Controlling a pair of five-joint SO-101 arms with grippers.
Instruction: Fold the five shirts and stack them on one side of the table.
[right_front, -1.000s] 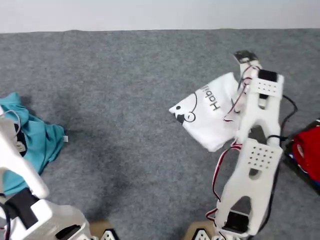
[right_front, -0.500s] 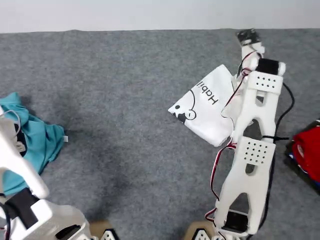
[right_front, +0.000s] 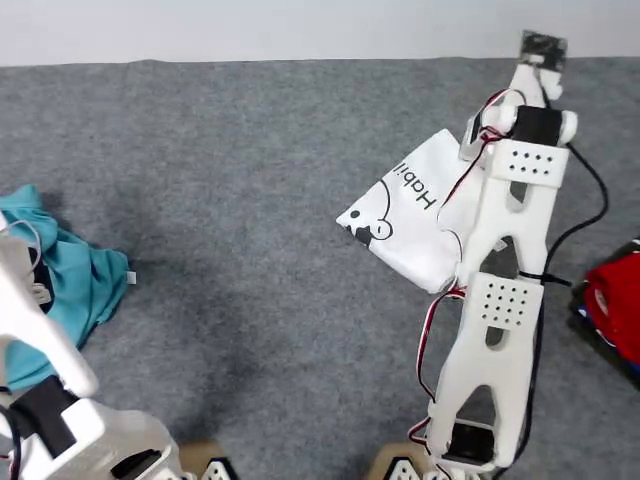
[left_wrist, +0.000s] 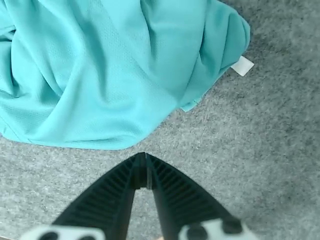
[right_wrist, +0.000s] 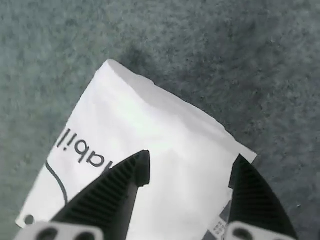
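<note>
We hold our right hand (right_wrist: 191, 167) spread over the folded white shirt (right_wrist: 150, 125), left hand (left_wrist: 145, 161) pressed together near the crumpled teal shirt (left_wrist: 100, 75).

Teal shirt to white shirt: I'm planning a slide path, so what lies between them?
Only bare grey table cover lies between the teal shirt and the white shirt; the high view shows it.

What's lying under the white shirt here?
Grey mat shows around the white shirt; whatever lies beneath is covered. The right gripper hangs open above it.
</note>
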